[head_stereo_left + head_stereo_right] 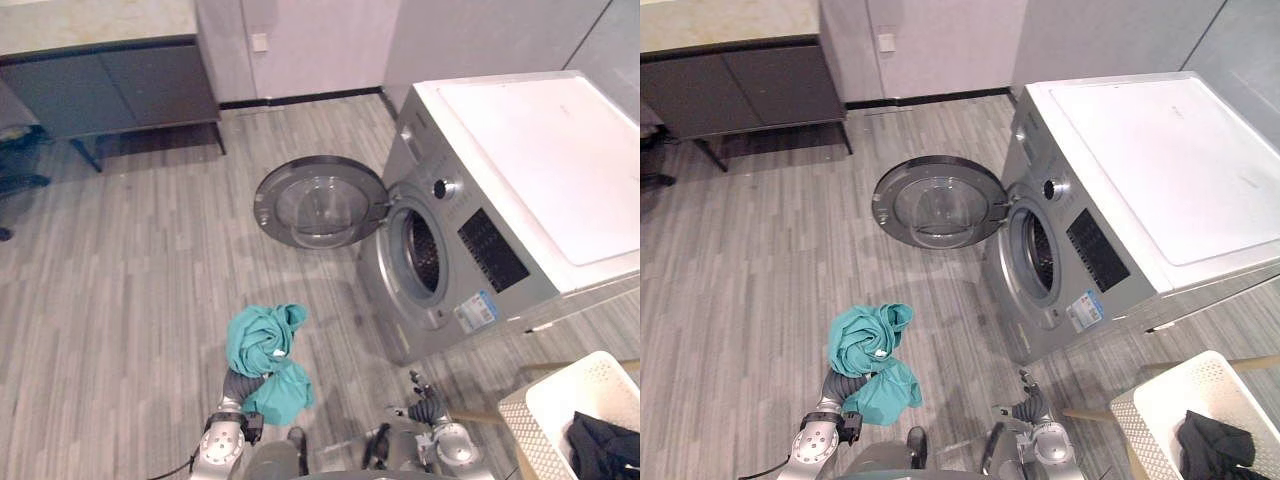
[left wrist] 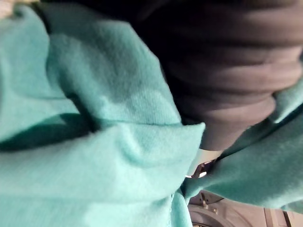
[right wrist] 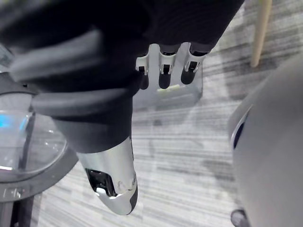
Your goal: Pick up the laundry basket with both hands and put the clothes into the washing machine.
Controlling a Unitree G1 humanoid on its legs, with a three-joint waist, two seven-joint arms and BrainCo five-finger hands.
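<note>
Reading the head view as a clock face, the washing machine (image 1: 520, 190) stands at two to three o'clock. Its door (image 1: 320, 203) is swung wide open to its nine o'clock side, over the floor (image 1: 120, 300). A cabinet (image 1: 100, 75) stands far back at eleven. The laundry basket (image 1: 535, 425) sits at four to five with a garment (image 1: 605, 445) in it. At seven, a bundle of cloth (image 1: 265, 355) seems draped over the left hand (image 1: 240, 385). The right hand (image 1: 428, 408) is near five, between the bundle and the basket.
</note>
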